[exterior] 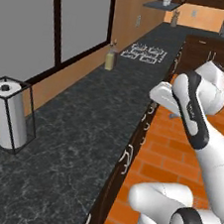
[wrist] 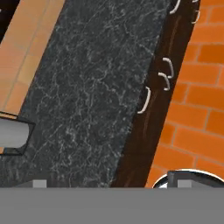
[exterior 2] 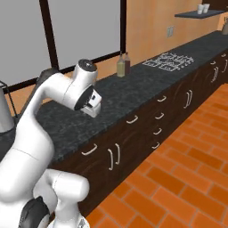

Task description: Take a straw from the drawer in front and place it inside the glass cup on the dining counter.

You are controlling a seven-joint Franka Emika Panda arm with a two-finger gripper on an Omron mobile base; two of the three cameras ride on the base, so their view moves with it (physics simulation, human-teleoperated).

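My gripper [exterior 2: 93, 111] hangs open over the front edge of the black speckled counter [exterior: 81, 130], with nothing between its fingers. In the hand view the gripper [wrist: 111, 183] looks straight down, its two tips wide apart. Below it runs a row of dark brown cabinet fronts. The drawer [wrist: 139, 114] with a pale curved handle lies nearest under the hand and is shut; it is also in the right base view [exterior 2: 89, 149]. The straw is hidden. The glass cup and the dining counter are out of view.
A paper towel roll in a wire holder [exterior: 6, 115] stands at the counter's left. Two bottles [exterior 2: 123, 64] and a hob [exterior 2: 169, 61] sit further along. More drawers and doors [exterior 2: 158, 116] line the cabinets. Orange brick floor [exterior 2: 187, 169] lies open to the right.
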